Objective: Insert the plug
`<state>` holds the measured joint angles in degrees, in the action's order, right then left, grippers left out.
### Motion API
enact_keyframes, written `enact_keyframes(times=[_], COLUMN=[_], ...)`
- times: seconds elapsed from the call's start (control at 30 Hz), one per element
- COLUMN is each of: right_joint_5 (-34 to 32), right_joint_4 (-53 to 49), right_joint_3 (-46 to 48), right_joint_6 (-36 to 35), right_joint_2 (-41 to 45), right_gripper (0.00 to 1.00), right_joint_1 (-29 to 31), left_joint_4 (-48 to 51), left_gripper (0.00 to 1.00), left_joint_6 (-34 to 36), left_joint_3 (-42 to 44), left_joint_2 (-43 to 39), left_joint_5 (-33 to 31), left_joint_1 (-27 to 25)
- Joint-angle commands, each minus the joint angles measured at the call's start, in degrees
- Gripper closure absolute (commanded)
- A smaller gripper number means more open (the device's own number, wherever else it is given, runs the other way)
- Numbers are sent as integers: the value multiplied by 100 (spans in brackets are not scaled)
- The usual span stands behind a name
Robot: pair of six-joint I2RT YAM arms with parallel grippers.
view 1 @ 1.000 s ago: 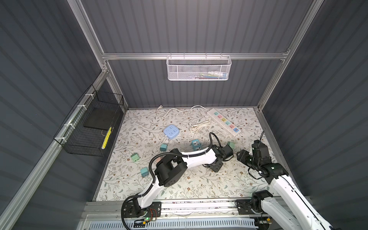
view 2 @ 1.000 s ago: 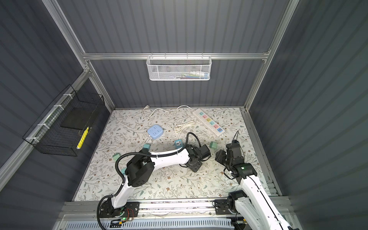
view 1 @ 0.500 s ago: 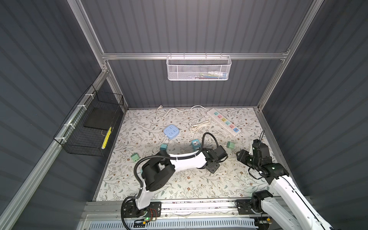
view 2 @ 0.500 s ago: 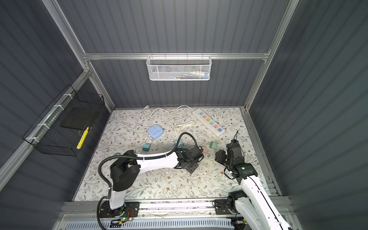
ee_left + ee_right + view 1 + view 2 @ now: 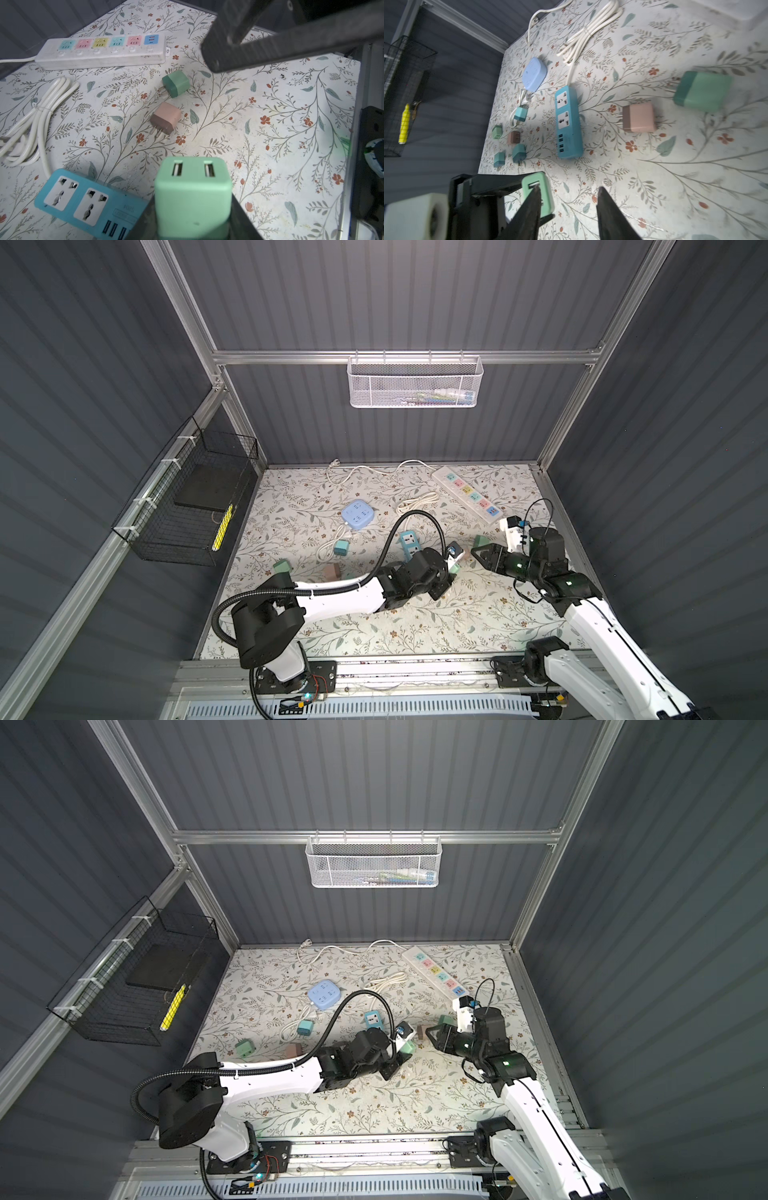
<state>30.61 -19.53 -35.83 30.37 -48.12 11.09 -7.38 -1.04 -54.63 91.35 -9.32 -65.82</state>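
The left gripper (image 5: pixel 193 224) is clamped on the mint plug (image 5: pixel 193 187), whose USB ports face up. In both top views the plug sits just right of the frame's centre, over the mat (image 5: pixel 374 630) and near the teal strip (image 5: pixel 409 545). The right gripper (image 5: pixel 569 187) points at it from the right, with its jaws apart and nothing in them.

The white-and-black left arm (image 5: pixel 340 599) stretches low, its black left gripper (image 5: pixel 192 204) clamped on a mint-green cube plug (image 5: pixel 193 187). The black right gripper (image 5: pixel 569 188) hovers just beside that plug, jaws apart.
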Motion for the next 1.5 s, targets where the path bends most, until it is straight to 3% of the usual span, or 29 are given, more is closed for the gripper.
enact_keyframes(times=[0.0, 0.63, 0.97, 1.07, 1.2, 1.47], right_joint_5=[773, 362, 112, 50, -79, -435], right_joint_4=[276, 450, 371, 367, 395, 499], right_joint_3=[-204, -179, -196, -220, -242, -469], right_joint_6=[-194, -211, -222, -225, -164, -190], right_joint_2=[-144, -850, -927, -868, -804, -963], right_gripper=[50, 52, 66, 70, 72, 73], right_joint_1=[72, 975, 1191, 1219, 1233, 1272], left_joint_4=[-431, -372, -361, -296, -62, 204], left_gripper=[74, 75, 72, 60, 34, 19], left_joint_6=[351, 487, 474, 428, 340, -106], left_joint_3=[14, -131, -174, -206, -273, 111], left_joint_2=[-198, -214, -230, -236, -296, -1173], left_joint_5=[47, -43, -83, -189, -321, -788], left_joint_1=[34, 34, 35, 34, 34, 34])
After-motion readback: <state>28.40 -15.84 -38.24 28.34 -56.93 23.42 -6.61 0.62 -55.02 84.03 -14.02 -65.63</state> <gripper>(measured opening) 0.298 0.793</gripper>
